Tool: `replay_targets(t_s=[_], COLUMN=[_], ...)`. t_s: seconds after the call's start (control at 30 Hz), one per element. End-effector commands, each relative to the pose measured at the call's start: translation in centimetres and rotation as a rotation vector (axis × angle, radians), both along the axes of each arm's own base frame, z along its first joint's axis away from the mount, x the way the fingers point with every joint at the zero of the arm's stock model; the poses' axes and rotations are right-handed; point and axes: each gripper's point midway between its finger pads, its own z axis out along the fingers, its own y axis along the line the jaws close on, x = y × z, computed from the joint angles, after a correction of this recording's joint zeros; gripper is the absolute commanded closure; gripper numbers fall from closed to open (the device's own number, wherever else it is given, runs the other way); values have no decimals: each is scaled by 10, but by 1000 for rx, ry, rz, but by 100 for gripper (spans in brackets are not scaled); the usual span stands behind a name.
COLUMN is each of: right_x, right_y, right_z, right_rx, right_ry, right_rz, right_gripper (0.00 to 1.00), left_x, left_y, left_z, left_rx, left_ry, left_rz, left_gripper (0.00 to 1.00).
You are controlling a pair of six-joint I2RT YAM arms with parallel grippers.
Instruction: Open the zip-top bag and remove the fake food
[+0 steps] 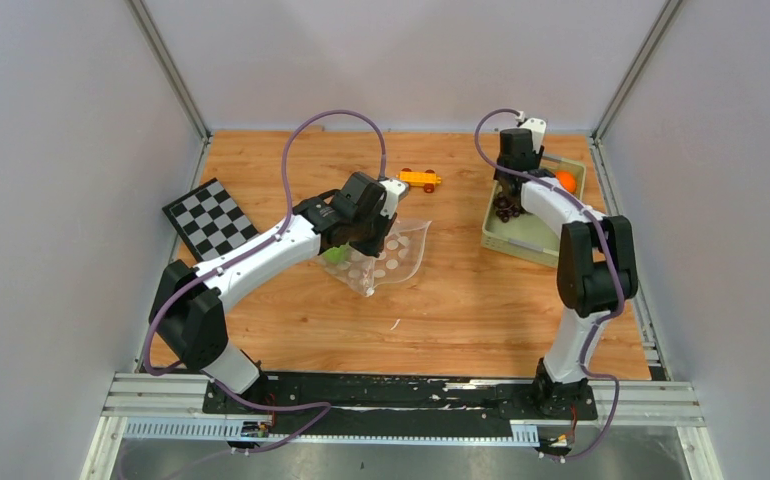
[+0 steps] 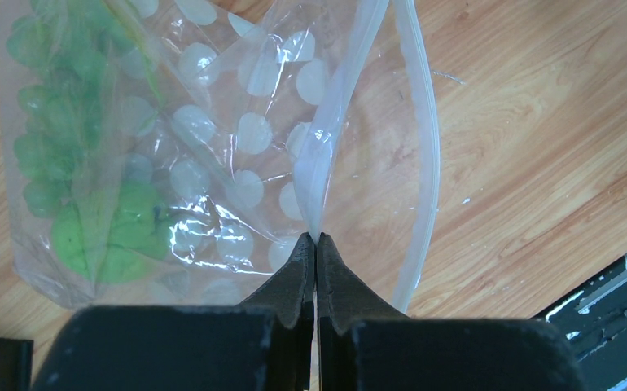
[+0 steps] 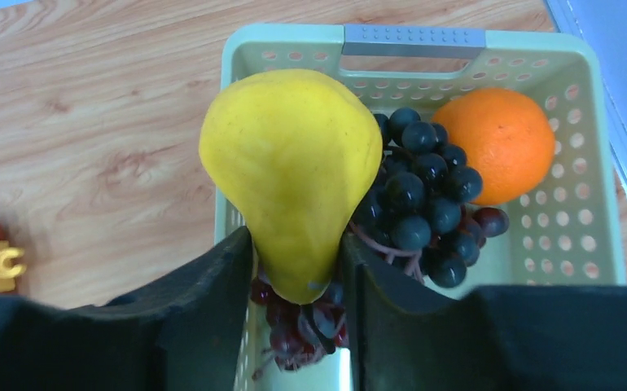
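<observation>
The clear dotted zip-top bag (image 1: 393,256) lies mid-table, and my left gripper (image 1: 375,236) is on it. In the left wrist view the left gripper (image 2: 317,238) is shut on the bag's white zip strip (image 2: 323,155). The mouth gapes beside it, and a green grape bunch and another rounded green piece lie inside the bag (image 2: 237,138). My right gripper (image 3: 296,238) is shut on the narrow end of a yellow pear-shaped fake fruit (image 3: 294,163). It holds the fruit over the pale green basket (image 3: 412,39). A purple grape bunch (image 3: 420,195) and an orange ball (image 3: 493,145) lie in the basket.
The basket (image 1: 536,240) stands at the right, near the side wall, under my right gripper (image 1: 509,192). An orange-yellow toy car (image 1: 419,179) sits behind the bag. A checkerboard (image 1: 209,217) lies at the left. Black mounting rails run along the near edge.
</observation>
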Motion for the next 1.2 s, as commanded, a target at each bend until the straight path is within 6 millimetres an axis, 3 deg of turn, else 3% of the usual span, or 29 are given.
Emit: replay_targets(t_s=[0.0, 0.1, 0.23, 0.4, 0.5, 0.73, 0.97, 1.17], right_x=[24, 22, 12, -19, -42, -108, -170, -205], right_y=[-6, -6, 0, 14, 31, 96, 179, 242], right_z=[12, 12, 32, 60, 71, 84, 72, 57], right_rx=[28, 32, 53, 92, 144, 298, 493, 658], right_ry=[-69, -68, -88, -115, -127, -151, -143, -111], right_rz=[-80, -90, -48, 30, 110, 344, 624, 781], right_gripper=[50, 39, 32, 31, 31, 32, 35, 41], left_x=[4, 4, 3, 4, 5, 7, 4, 2], left_y=[-4, -4, -5, -4, -3, 1, 2, -1], left_z=[14, 14, 16, 16, 16, 14, 8, 13], left_rx=[-27, -28, -34, -31, -25, -4, 26, 40], left_ry=[-26, -27, -26, -32, -37, -45, -55, -94], left_rz=[0, 0, -1, 3, 6, 9, 9, 7], left_gripper=[100, 100, 100, 100, 100, 100, 100, 100])
